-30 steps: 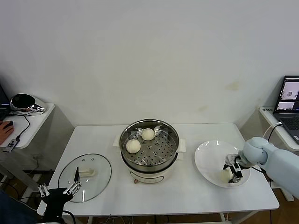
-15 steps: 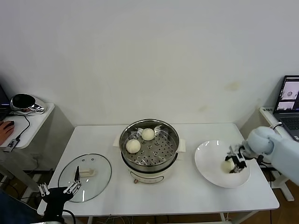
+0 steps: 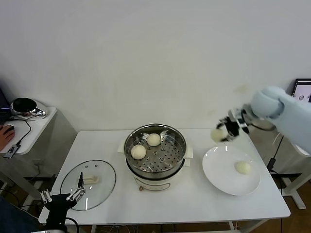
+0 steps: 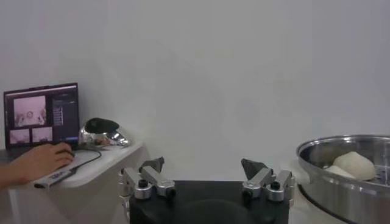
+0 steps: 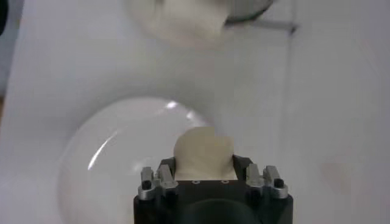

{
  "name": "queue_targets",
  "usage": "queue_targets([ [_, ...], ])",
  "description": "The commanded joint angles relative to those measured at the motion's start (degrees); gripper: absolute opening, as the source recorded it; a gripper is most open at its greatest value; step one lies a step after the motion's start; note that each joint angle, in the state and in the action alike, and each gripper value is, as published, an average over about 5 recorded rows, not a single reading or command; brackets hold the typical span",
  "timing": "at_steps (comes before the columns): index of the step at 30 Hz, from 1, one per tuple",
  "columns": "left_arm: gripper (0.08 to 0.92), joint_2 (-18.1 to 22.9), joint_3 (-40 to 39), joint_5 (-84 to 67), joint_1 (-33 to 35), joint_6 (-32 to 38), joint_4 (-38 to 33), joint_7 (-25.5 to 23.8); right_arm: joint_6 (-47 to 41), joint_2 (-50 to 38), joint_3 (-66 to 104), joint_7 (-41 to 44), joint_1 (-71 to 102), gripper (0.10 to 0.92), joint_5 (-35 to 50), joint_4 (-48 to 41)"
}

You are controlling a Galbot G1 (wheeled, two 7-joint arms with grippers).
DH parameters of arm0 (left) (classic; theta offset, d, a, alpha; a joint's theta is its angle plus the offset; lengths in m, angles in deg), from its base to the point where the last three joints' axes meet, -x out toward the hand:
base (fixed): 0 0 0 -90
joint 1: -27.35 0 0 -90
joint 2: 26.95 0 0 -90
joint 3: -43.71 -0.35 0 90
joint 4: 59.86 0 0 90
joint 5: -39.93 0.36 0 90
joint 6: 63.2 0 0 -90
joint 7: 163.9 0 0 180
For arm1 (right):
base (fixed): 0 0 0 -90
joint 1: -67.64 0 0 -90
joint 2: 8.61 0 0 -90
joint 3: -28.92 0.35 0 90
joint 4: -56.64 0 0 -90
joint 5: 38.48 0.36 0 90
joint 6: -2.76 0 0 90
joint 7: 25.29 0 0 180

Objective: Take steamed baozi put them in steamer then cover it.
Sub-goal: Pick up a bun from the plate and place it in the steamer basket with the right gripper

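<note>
- The steamer (image 3: 155, 151) sits mid-frame on the table (image 3: 194, 204), a shiny steel basket on a white base, with two steamed baozi (image 3: 139, 152) on its perforated floor.
- The white plate (image 3: 223, 180) at right holds one smooth, round bun (image 3: 242, 167).
- My right gripper (image 3: 228, 127) hangs above the plate's far edge, its fingers clamped on a cream-white baozi (image 5: 203, 152).
- The cover (image 3: 99, 190), clear glass with a cream handle, lies flat at lower left.
- My left gripper (image 4: 206, 176) waits near it, fingers apart.
</note>
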Motion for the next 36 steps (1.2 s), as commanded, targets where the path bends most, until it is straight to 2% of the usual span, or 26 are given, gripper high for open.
queue_targets([
  [1,0.823,0.3,0.1,0.1,-0.1,0.0,-0.3,0.0,3.5,16.1,-8.8,-3.2,-11.0,0.592,8.2,0.6],
  [11,0.823,0.1,1.0,-0.5,-0.3,-0.3,-0.2,0.0,15.0,29.4,-15.1,-5.2,-6.7,0.593,3.8,-1.5],
  [16,0.823,0.7,1.0,-0.6,-0.2,-0.3,-0.4,0.0,19.5,33.2,-17.6,-4.0,-6.0,0.594,-2.1,-2.9],
  [26,0.823,1.4,1.0,-0.6,-0.3,-0.1,-0.5,0.1,26.6,33.8,-19.7,-2.1,-4.2,0.602,-11.0,-2.9],
  [36,0.823,1.6,0.7,-0.5,-0.5,0.0,-0.2,0.2,29.0,32.1,-19.7,-2.3,-3.2,0.602,-11.6,-1.9],
])
